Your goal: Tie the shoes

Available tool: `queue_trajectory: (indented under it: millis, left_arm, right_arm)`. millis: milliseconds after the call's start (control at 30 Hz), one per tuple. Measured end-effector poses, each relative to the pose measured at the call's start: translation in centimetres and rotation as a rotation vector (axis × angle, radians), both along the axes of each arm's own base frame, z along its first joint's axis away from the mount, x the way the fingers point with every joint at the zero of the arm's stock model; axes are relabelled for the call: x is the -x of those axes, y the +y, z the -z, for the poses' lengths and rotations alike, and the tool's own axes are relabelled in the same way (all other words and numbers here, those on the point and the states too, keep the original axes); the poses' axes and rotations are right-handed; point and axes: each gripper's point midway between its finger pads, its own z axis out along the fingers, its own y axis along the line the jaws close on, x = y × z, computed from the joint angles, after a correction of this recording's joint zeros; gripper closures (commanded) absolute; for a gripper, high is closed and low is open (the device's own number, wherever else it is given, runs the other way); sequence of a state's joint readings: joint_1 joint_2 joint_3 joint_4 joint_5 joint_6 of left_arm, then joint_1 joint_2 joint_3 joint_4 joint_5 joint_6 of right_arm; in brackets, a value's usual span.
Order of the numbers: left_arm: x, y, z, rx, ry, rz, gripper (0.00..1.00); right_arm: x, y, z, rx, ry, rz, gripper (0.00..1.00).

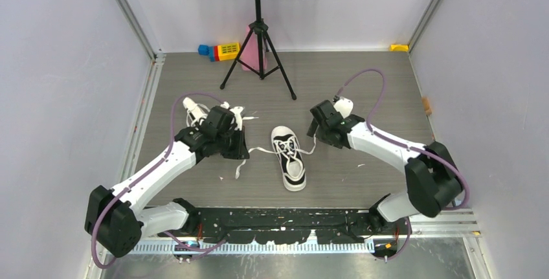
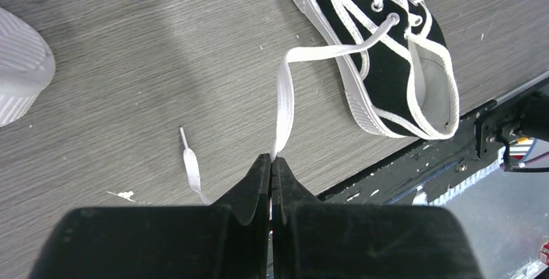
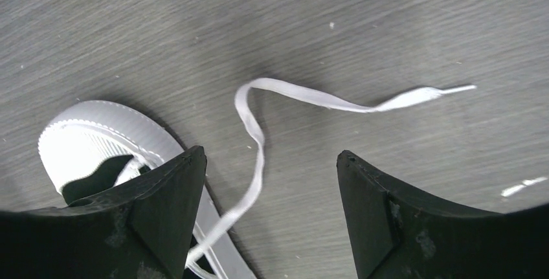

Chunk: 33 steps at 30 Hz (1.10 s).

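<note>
Left gripper (image 2: 271, 164) is pinching a white lace (image 2: 283, 94), with both fingers pressed flat together on it. From the fingertips the lace is rising, twisting once, and running across to a top eyelet of the shoe (image 2: 388, 65). Its loose tail (image 2: 191, 169) is trailing out beside the fingers onto the grey table (image 2: 129, 46).

Right gripper (image 3: 270, 155) is hanging over the toe end of the same shoe with its fingers spread wide and gripping nothing. The other lace (image 3: 259, 143) is passing loosely through the gap between them. It is lying on the table, curling away from the white toe cap (image 3: 78, 140) and ending in a flat tip off to the side.

In the top view the shoe is lying mid-table between the two grippers, heel toward the arm bases and toe pointing away. Its black upper is facing up and its laces are undone.

The second shoe (image 2: 16, 65) is sitting near the left gripper. Only a white ribbed rubber end of it is showing at the edge of the left wrist view; the rest cannot be made out.

A black tripod stand (image 1: 259, 39) is standing at the far side of the table.
</note>
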<state>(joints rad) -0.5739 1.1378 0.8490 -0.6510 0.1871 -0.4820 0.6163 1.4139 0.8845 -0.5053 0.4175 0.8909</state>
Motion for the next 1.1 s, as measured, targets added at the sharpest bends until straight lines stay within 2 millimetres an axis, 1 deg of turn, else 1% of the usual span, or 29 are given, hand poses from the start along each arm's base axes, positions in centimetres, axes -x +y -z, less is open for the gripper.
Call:
queue_trajectory:
  millis: [67,200,267,333,400,433,533,567,700,767,833,900,967,1033,1100]
  left_arm:
    - [0.0,-0.2,-0.1,0.019,-0.007,0.006,1.00]
    - [0.3,-0.3,-0.5,0.042,-0.026,0.008,1.00]
    - [0.3,-0.3,-0.8,0.048,-0.037,0.009,1.00]
    - [0.2,-0.2,-1.0,0.050,-0.046,0.006,1.00]
    - [0.1,-0.1,-1.1,0.049,-0.051,0.002,1.00]
    - [0.1,0.0,-1.1,0.047,-0.054,-0.002,1.00]
    - [-0.1,0.2,-1.1,0.041,-0.059,-0.012,1.00]
    - [-0.2,0.2,-1.0,0.038,-0.060,-0.014,1.00]
    - [-0.4,0.5,-0.8,0.022,-0.064,-0.025,1.00]
    - [-0.6,0.6,-0.4,0.005,-0.057,-0.031,1.00]
    - [-0.8,0.7,0.1,-0.015,-0.044,-0.037,1.00]
    - [-1.2,0.9,0.2,-0.040,-0.039,-0.047,1.00]
    - [-1.9,1.4,-0.4,-0.072,-0.060,-0.073,1.00]
    - [-3.0,2.3,-1.5,-0.105,-0.102,-0.113,1.00]
    - [-4.0,3.2,-2.6,-0.115,-0.139,-0.153,1.00]
  right_arm:
    - [-0.7,0.8,0.6,-0.011,0.014,0.004,0.27]
    - [-1.8,1.7,1.6,-0.012,0.031,0.016,0.33]
    - [-2.1,2.0,2.5,-0.004,0.047,0.018,0.36]
    - [-2.2,2.1,3.4,0.006,0.066,0.020,0.43]
    - [-2.2,2.1,4.3,0.016,0.086,0.022,0.53]
    - [-2.1,2.1,4.8,0.021,0.097,0.023,0.59]
    - [-2.0,2.1,5.6,0.025,0.115,0.024,0.92]
    - [-2.1,2.0,5.6,0.026,0.116,0.024,0.99]
    - [-2.2,1.3,5.4,0.051,0.110,0.023,1.00]
    - [-2.3,0.6,4.4,0.067,0.087,0.024,1.00]
    - [-2.4,0.0,2.7,0.061,0.042,0.027,1.00]
    - [-2.4,-0.9,0.4,0.048,-0.021,0.034,1.00]
    - [-2.2,-2.0,-2.0,0.036,-0.084,0.046,1.00]
    - [-2.0,-3.3,-4.4,0.032,-0.147,0.059,1.00]
    - [-1.8,-4.2,-6.0,0.034,-0.186,0.063,1.00]
